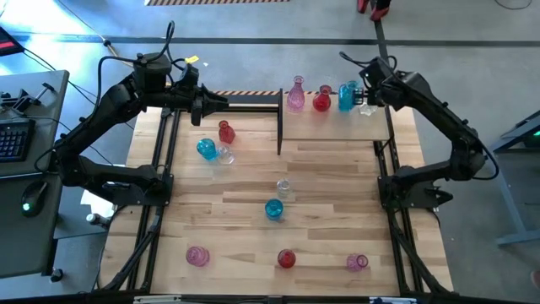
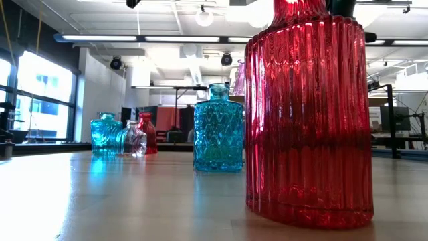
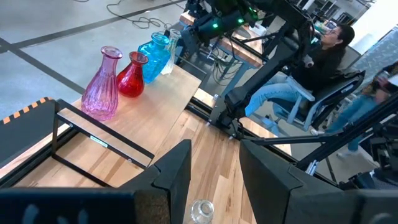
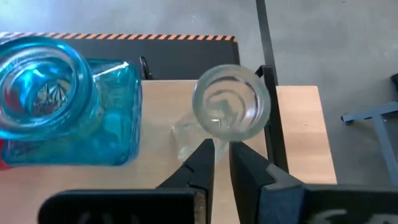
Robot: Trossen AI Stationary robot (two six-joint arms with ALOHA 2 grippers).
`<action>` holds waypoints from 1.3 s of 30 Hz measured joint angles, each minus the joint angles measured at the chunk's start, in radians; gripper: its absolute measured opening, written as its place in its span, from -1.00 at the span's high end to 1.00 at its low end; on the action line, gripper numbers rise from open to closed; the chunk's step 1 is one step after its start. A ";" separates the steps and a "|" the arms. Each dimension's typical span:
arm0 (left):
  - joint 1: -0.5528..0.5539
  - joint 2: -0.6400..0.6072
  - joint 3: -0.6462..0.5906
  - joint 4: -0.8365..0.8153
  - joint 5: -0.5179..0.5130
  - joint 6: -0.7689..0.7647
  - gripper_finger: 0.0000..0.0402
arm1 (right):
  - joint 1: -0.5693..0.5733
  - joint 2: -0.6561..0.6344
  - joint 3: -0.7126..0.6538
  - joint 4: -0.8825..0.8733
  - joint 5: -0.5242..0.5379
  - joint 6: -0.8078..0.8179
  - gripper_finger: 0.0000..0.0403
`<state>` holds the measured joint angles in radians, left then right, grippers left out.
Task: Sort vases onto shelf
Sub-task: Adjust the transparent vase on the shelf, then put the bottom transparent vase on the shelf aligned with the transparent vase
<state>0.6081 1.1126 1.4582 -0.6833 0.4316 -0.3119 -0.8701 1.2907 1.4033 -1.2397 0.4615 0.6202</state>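
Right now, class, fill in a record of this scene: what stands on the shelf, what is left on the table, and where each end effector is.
shelf: pink vase, red vase, blue vase, clear vase, in a row
tabletop: eight loose vases
right end effector: at the clear vase's rim
left end effector: open, empty, left of the shelf

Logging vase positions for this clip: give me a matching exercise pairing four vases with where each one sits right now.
Things:
1. pink tall-necked vase
2. clear vase
3. blue square bottle
4. red round vase

Places:
A. near the table's front edge
B. at the right gripper, on the shelf
C. mid-table, off the shelf
D. leftmost in the row on the shelf

Pairs: 1-D, 2-B, 3-C, 4-A
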 joint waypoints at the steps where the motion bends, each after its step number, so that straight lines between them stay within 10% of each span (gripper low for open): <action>1: 0.000 0.000 0.000 0.000 0.000 0.000 0.37 | -0.003 0.000 0.000 0.006 0.000 0.000 0.86; 39: 0.000 0.000 0.000 0.000 0.000 0.000 0.37 | 0.035 -0.063 0.003 0.040 -0.127 0.001 0.86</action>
<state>0.6083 1.1126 1.4586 -0.6832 0.4316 -0.3119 -0.8346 1.2275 1.4063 -1.1999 0.3349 0.6214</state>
